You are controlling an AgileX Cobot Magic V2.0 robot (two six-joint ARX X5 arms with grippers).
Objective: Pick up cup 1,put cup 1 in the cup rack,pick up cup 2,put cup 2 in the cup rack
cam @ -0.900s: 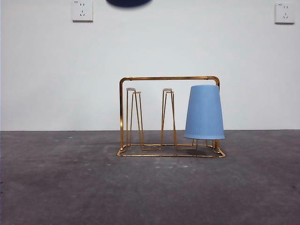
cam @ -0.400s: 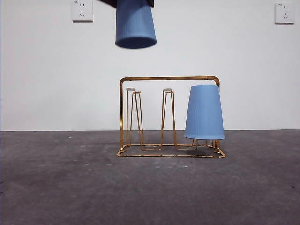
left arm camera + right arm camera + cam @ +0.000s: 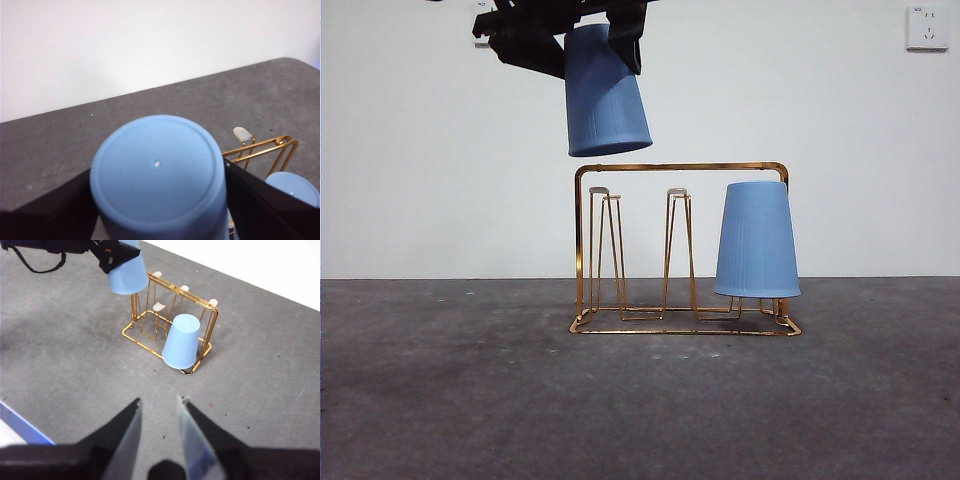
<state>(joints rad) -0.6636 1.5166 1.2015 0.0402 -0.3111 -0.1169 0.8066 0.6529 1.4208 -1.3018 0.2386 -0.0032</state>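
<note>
The gold wire cup rack [image 3: 680, 168] stands mid-table. One blue cup [image 3: 756, 240] sits upside down over its right-hand peg. A second blue cup [image 3: 605, 92] hangs mouth down and slightly tilted just above the left end of the rack's top bar, with my left gripper [image 3: 590, 25] shut on it. In the left wrist view this cup's base [image 3: 157, 170] fills the space between the black jaws, with the rack [image 3: 265, 150] and the racked cup [image 3: 292, 187] beyond. My right gripper [image 3: 157, 412] is open and holds nothing, well back from the rack [image 3: 175, 290].
The rack's left [image 3: 605, 250] and middle pegs [image 3: 678, 250] are bare. A white wall with a socket [image 3: 928, 27] stands behind the dark grey table. A blue-edged object [image 3: 20, 427] lies near the right arm.
The held cup has come down from the top edge to just above the rack's top bar, and the left gripper now shows. The racked cup has not moved.
</note>
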